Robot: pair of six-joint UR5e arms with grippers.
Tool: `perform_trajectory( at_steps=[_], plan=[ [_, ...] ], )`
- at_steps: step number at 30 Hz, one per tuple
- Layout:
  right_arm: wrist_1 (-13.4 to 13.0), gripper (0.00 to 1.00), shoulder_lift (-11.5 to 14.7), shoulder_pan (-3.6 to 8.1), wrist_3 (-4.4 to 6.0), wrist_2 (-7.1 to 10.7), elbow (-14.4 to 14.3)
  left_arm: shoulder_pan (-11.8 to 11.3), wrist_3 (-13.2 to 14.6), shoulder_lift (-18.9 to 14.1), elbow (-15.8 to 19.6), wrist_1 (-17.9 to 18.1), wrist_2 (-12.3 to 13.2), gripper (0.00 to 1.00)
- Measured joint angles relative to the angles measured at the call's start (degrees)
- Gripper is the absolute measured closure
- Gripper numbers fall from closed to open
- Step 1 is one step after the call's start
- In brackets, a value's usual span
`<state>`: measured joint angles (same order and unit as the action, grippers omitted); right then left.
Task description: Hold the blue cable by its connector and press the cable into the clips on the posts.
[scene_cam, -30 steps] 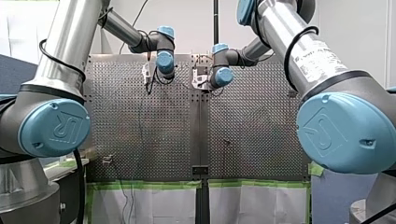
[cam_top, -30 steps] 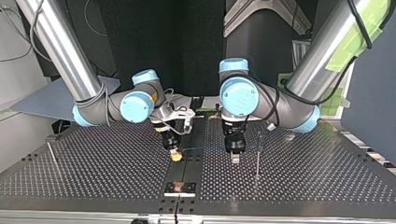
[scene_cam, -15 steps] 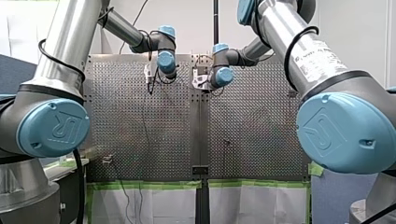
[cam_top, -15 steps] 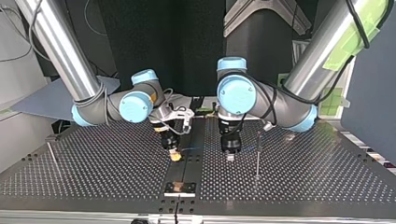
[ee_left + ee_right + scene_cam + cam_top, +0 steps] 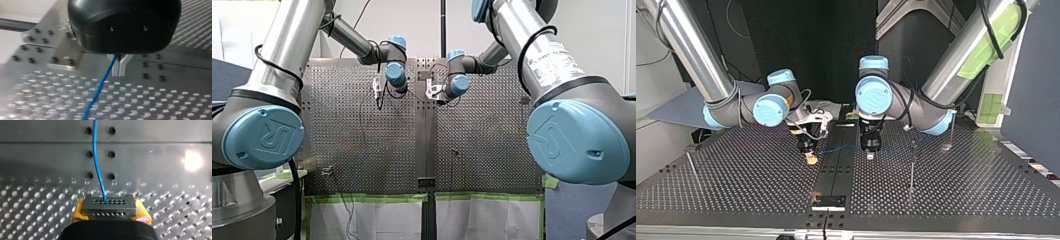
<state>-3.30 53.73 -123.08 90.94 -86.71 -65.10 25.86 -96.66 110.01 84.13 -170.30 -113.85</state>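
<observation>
Right gripper [image 5: 109,206]: yellow pads [image 5: 77,211] clamped on the grey connector [image 5: 109,209]. The blue cable [image 5: 96,152] leaves the connector's face and runs straight ahead of this gripper, over the table [image 5: 162,165].

Left gripper [image 5: 119,73]: pale fingers [image 5: 122,68] closed together on the cable, which exits near their base and trails off to one side.

Top view: the cable spans between the two grippers. A post [image 5: 911,167] stands just beside the left gripper, on its far side from the right.
</observation>
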Motion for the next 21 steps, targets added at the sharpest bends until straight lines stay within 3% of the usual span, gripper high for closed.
perform_trajectory(
  at_steps=[10, 21],
  plan=[
    [-1.63, 1.0, 2.81, 1.23, -0.32, -0.13, -5.26, 1.4, 0.01, 3.22, 5.24, 5.44, -0.29, 1.0],
    [-6.59, 1.0, 4.69, 2.32, -0.35, -0.16, -10.4, 4.26, -0.47, 6.25, 5.84, 10.59, -0.99, 1.0]
  ],
)
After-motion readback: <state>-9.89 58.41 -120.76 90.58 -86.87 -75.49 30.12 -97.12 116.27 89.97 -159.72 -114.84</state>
